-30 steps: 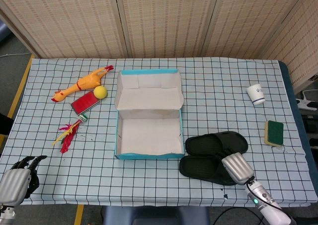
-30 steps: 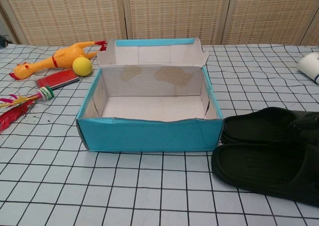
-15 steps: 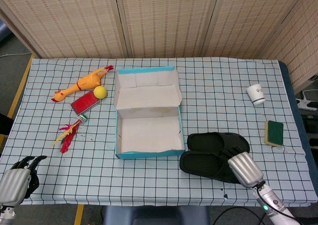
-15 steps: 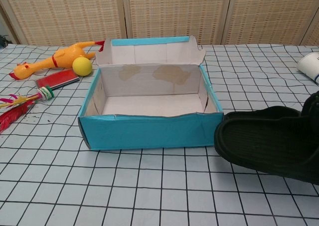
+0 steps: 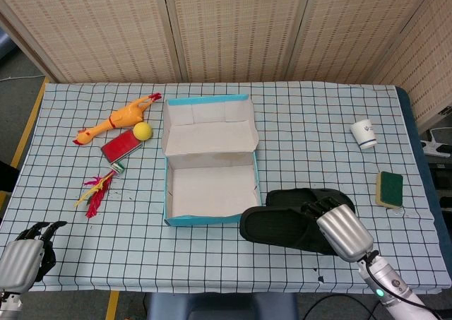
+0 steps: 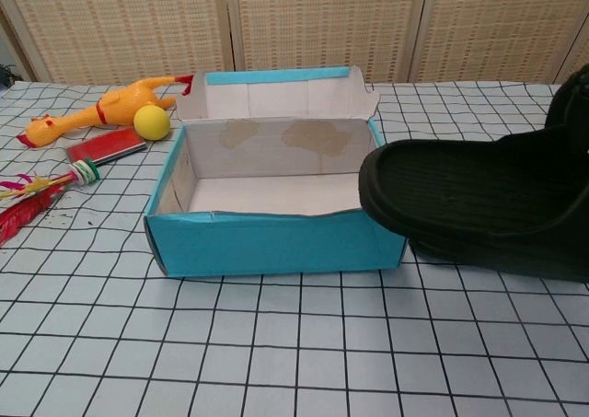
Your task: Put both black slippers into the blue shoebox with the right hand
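The blue shoebox [image 5: 209, 193] [image 6: 276, 244] stands open in the middle of the table, its lid upright at the back. My right hand [image 5: 343, 233] grips one black slipper [image 5: 279, 227] [image 6: 479, 203] by its strap and holds it off the table. Its heel hangs over the box's front right corner. The second black slipper [image 5: 311, 196] lies on the cloth just behind and under the raised one, right of the box. My left hand [image 5: 25, 256] hovers at the table's near left corner, fingers apart, holding nothing.
Left of the box lie a rubber chicken [image 5: 116, 118], a yellow ball [image 5: 143, 130], a flat red block [image 5: 120, 145] and a feathered toy [image 5: 99, 188]. A white cup [image 5: 364, 133] and a green-and-yellow sponge [image 5: 389, 188] sit at the right, near the table edge.
My right hand has lifted the near slipper off the cloth and carried it left toward the box. The box shifted slightly. The left hand stayed still.
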Available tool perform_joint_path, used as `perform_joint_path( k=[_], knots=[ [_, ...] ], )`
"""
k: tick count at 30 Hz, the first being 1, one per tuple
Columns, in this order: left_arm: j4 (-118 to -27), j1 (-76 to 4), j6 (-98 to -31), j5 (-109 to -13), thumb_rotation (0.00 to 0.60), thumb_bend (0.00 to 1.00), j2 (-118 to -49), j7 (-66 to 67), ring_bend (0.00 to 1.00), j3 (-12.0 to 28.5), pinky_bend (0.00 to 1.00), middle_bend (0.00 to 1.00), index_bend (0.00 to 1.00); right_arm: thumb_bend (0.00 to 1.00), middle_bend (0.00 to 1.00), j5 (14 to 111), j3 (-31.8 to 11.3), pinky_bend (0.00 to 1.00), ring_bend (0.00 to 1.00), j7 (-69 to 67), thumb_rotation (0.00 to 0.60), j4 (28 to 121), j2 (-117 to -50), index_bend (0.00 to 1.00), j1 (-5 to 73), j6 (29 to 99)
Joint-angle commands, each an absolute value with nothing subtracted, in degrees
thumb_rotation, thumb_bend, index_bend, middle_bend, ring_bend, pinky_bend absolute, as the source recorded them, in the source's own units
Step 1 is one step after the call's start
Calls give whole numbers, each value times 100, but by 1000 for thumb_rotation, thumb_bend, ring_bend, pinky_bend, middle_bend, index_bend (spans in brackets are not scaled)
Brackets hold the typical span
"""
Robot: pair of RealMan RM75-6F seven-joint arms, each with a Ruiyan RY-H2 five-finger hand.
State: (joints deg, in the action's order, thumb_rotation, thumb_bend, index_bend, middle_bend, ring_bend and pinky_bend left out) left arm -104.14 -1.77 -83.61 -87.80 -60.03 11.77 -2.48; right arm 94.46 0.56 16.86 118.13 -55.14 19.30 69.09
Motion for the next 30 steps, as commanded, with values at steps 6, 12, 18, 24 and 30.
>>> perform_joint_path(
  k=[6, 12, 18, 24, 30],
  knots=[
    [-10417, -172, -8372, -8750, 600, 426, -5987, 1160, 190, -235, 312, 176, 221, 105, 452, 7816, -907, 324, 369, 3012, 600, 12334, -6319, 498, 2990, 5978],
    [-10421, -163, -8379, -8729, 600, 426, -5971, 1144, 189, -233, 312, 177, 221, 105, 452, 6957, -1330, 325, 369, 3741, 600, 12212, -7029, 498, 3698, 5796],
    [-10432, -151, -8401, -8726, 600, 425, -5956, 1140, 189, -231, 312, 177, 220, 104, 452, 6428, -1472, 326, 369, 4216, 600, 11773, -7689, 498, 4304, 5693],
    [-10428, -155, -8391, -8732, 600, 426, -5950, 1121, 190, -234, 312, 177, 221, 104, 453, 6182, -1512, 326, 370, 4368, 600, 11294, -8106, 498, 4586, 5767],
    [-10421, -166, -8350, -8696, 600, 425, -5950, 1123, 189, -233, 312, 177, 221, 104, 452, 6262, -1476, 326, 370, 4346, 600, 10395, -8579, 499, 4842, 5805]
  ],
)
